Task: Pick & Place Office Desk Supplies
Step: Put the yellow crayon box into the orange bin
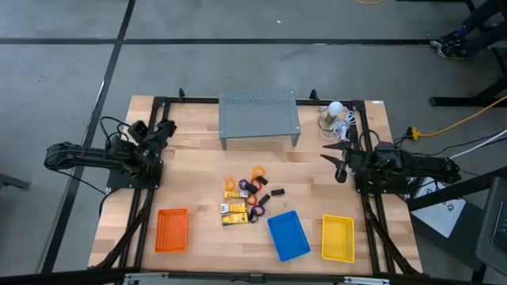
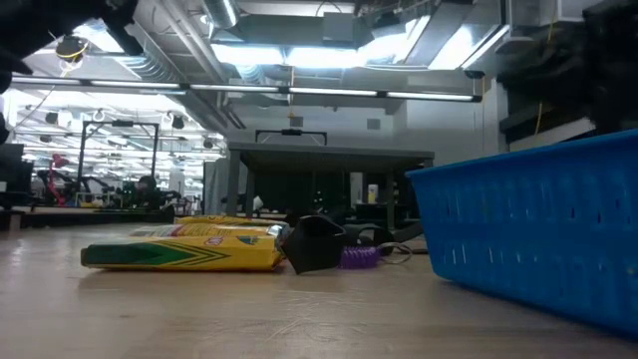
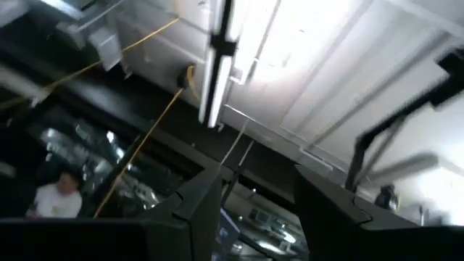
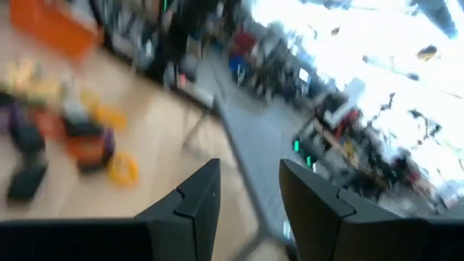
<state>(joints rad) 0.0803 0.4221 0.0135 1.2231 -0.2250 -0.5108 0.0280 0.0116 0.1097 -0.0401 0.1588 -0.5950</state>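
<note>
From above, the office desk supplies [image 1: 247, 199] lie in a loose cluster at the middle of the wooden table [image 1: 198, 162], between the orange basket [image 1: 171, 229] and the blue basket [image 1: 288, 234]. Only the low view shows the flat shiny yellow packet [image 2: 184, 250] touching a black clip [image 2: 314, 242] and a coiled purple loop [image 2: 360, 257]. The left gripper [image 1: 167, 129] and the right gripper [image 1: 334, 157] are both spread apart and empty, at the table's sides. The baskets have slotted walls.

Lay clustered mid-table, the office desk supplies [image 1: 247, 198] — hemmed in behind by grey shelf [image 1: 259, 117], in front by blue basket [image 1: 288, 235]. Stayed open from both flanks — bare wood there.
</note>
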